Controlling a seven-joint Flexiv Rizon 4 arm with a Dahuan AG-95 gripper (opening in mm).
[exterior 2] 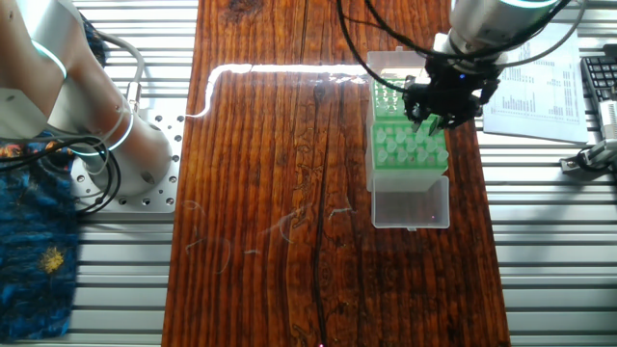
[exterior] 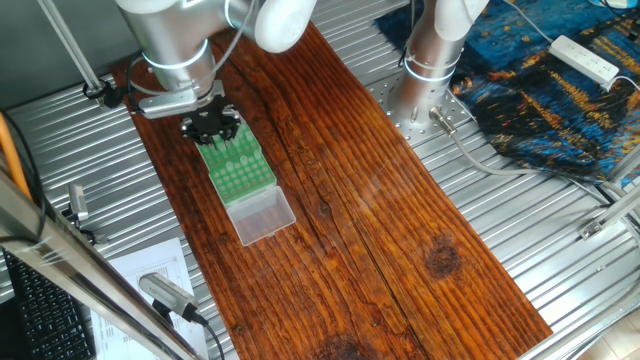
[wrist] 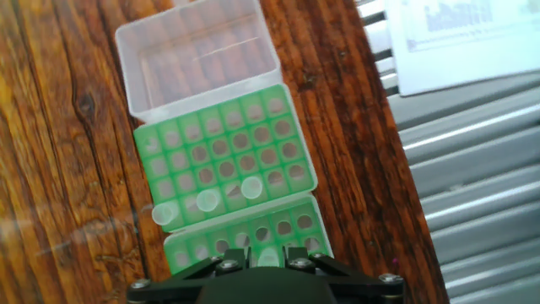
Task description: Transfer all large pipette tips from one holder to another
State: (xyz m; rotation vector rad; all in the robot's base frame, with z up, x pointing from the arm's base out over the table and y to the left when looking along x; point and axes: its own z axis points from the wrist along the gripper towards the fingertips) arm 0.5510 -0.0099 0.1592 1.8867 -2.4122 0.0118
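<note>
Gripper [exterior: 212, 128] sits low over the far end of the green tip rack [exterior: 240, 167], at the left side of the wooden board [exterior: 400, 220]. In the other fixed view it hangs over the upper half of the rack, black fingers [exterior 2: 445, 104] pointing down onto the green face.

Hand view: two green rack sections lie end to end, the upper one [wrist: 224, 159] fully visible, the lower one [wrist: 245, 241] partly hidden by the gripper body. The clear plastic lid [wrist: 197, 57] is hinged open beyond the upper section, lying flat on the board.

Large pipette tips [wrist: 207, 201]: three translucent whitish tips stand in the bottom row of the upper section, round tops up, running in a slight diagonal from the left edge toward the middle. A fourth tip [wrist: 267, 256] sits right between the two fingertips at the bottom edge of the hand view, in the lower section. The other holes that can be seen in the upper section look dark; their contents cannot be made out.

Fingers: close together around that fourth tip, with only a narrow gap showing. Whether they actually clamp it cannot be told, though the fingertips are in view near the frame edge.

A printed paper sheet [exterior 2: 540, 92] lies on the metal table [exterior: 560, 260] just beside the board, near the rack. A white power strip [exterior: 585, 58] rests on a blue patterned cloth [exterior: 540, 90], well apart from the rack.
</note>
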